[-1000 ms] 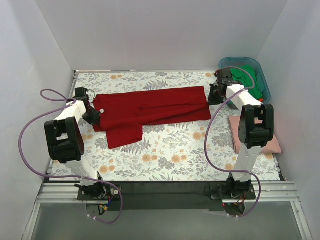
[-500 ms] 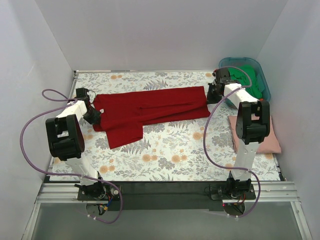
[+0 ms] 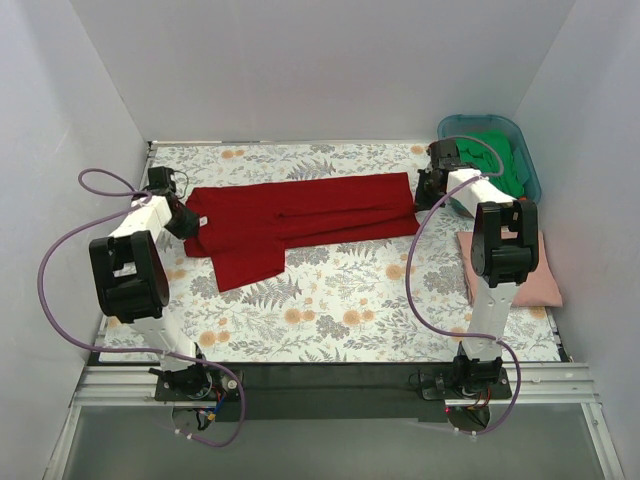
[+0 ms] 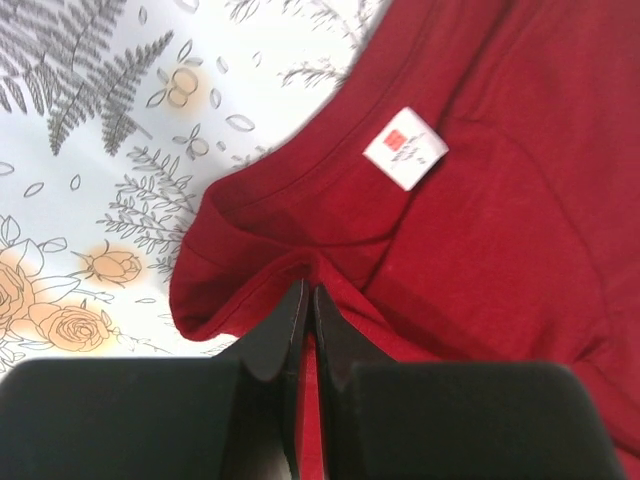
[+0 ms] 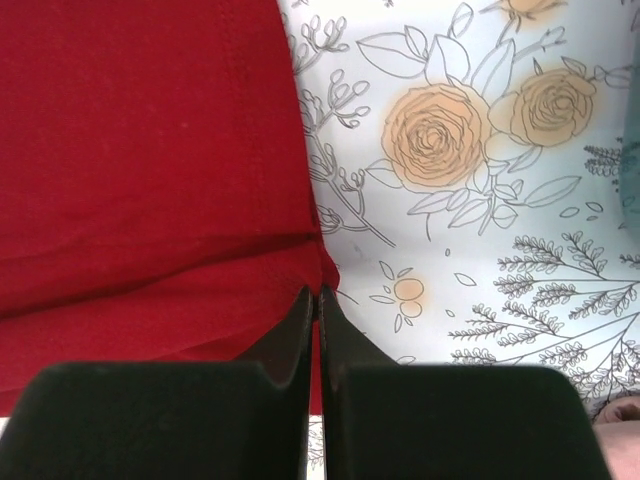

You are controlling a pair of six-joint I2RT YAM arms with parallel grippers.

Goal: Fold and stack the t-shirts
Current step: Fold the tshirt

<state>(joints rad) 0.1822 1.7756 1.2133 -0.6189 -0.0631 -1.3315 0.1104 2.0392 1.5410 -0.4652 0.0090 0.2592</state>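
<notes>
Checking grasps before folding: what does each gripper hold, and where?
Red t-shirt: left gripper pinches a fold by the collar, right gripper the hem edge.

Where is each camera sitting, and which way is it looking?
Top external: high behind the arms, looking down at the floral-patterned table cover; both arms show whole.
Left wrist: on the left arm, looking down at the deep red cloth t-shirt, its collar and small white neck label; left jaws show, pinching cloth.
Right wrist: on the right arm, looking down at the shirt's other end; right jaws show, pinching cloth.
Shared: both wrist views see the red shirt and flowery cover.
</notes>
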